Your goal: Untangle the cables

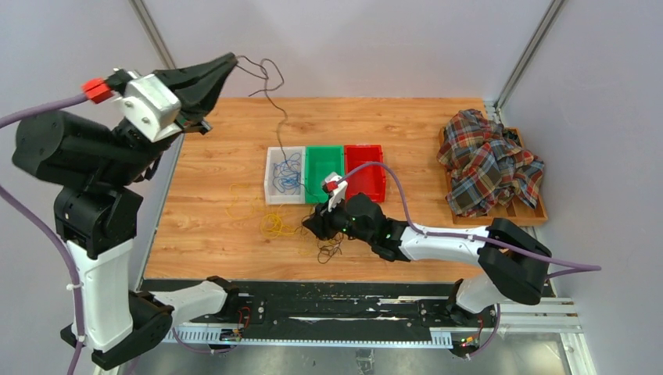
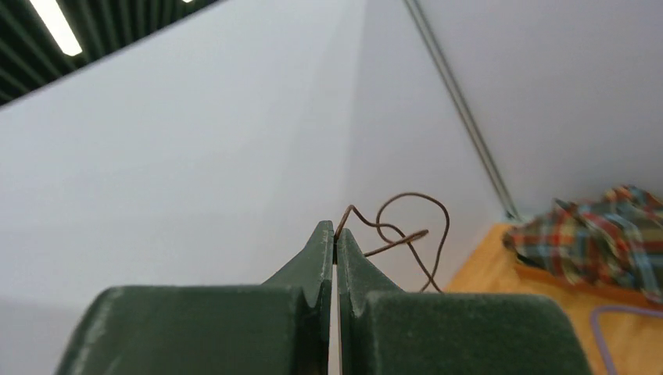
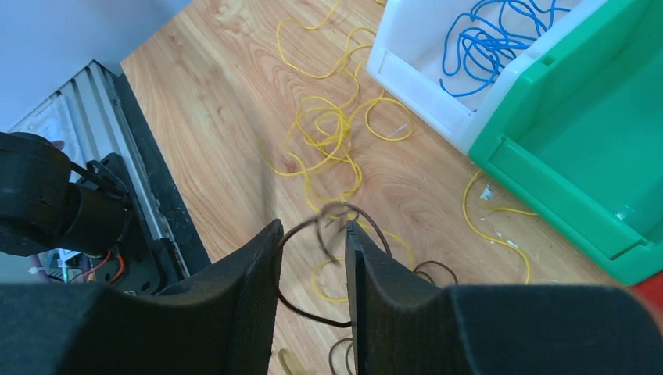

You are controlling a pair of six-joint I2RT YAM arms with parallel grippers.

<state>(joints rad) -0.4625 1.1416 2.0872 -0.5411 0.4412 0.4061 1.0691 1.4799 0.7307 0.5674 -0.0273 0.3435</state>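
Brown cable pinched in raised left end effector; right end effector half-open, straddling dark loops.

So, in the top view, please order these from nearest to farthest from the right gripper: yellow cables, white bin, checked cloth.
1. yellow cables, just left of the right gripper.
2. white bin, beyond them, farther back.
3. checked cloth, far right side.

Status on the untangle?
Left gripper shut on brown cable, held high. Right gripper open around brown cable, low. Yellow cables loose alongside.
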